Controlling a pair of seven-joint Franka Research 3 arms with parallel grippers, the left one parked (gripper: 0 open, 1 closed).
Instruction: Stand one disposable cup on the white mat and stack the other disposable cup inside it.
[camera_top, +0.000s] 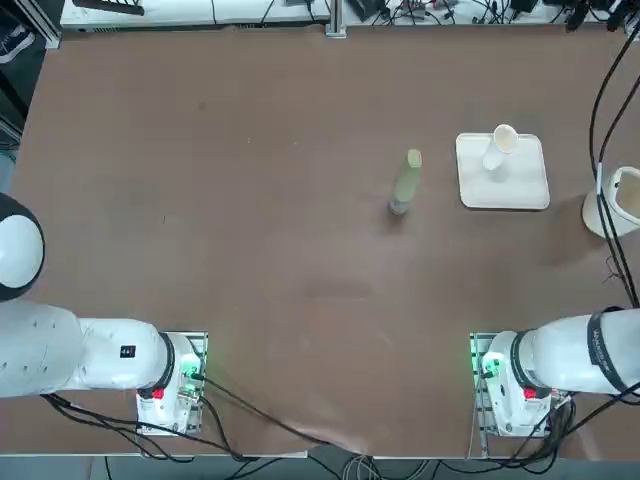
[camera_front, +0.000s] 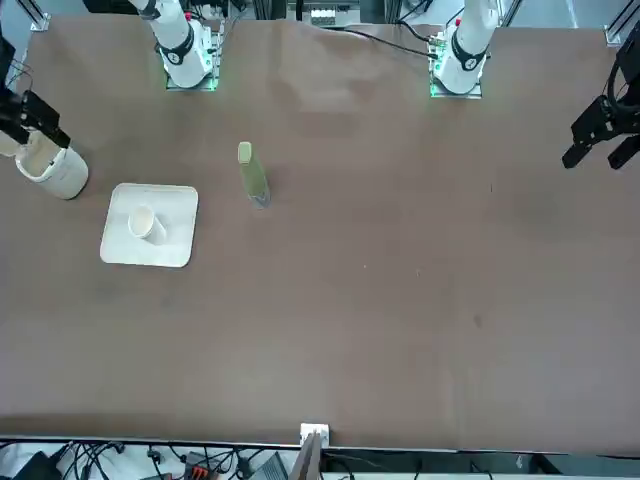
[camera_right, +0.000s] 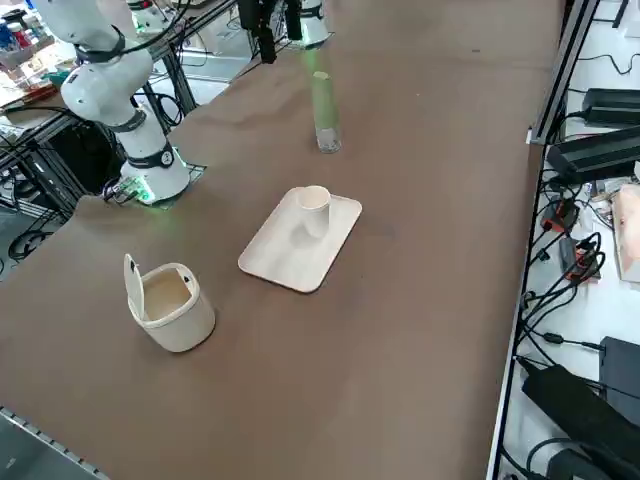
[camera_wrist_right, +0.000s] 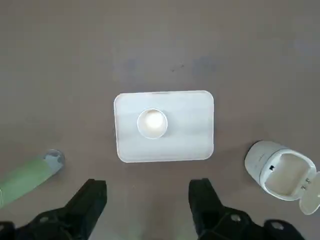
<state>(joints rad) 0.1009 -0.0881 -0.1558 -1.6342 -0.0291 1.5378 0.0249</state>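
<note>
A white mat (camera_top: 520, 190) lies flat on the brown table (camera_top: 250, 250), near the table's right edge and in its far half. One disposable cup (camera_top: 498, 150) stands upright on the mat, mouth up, close to the mat's middle; the wrist view looks straight down into it (camera_wrist_right: 151, 123). Only a single rim shows from any view, so whether a second cup sits nested inside cannot be told.

Toward the table's middle from the mat, well apart from it, a tall slim green bottle (camera_top: 406, 184) stands upright on the bare table. On the other side of the mat, right at the table's right edge, sits a squat white container (camera_right: 172, 303) with its hinged lid flipped open; it is apart from the mat and not touching it.

The right gripper (camera_wrist_right: 148, 200) hangs high above the table, looking down on the mat and cup, its two dark fingers (camera_wrist_right: 92, 200) spread apart with nothing between them. In the front view it (camera_front: 30, 115) shows at the table's edge, over the white container
</note>
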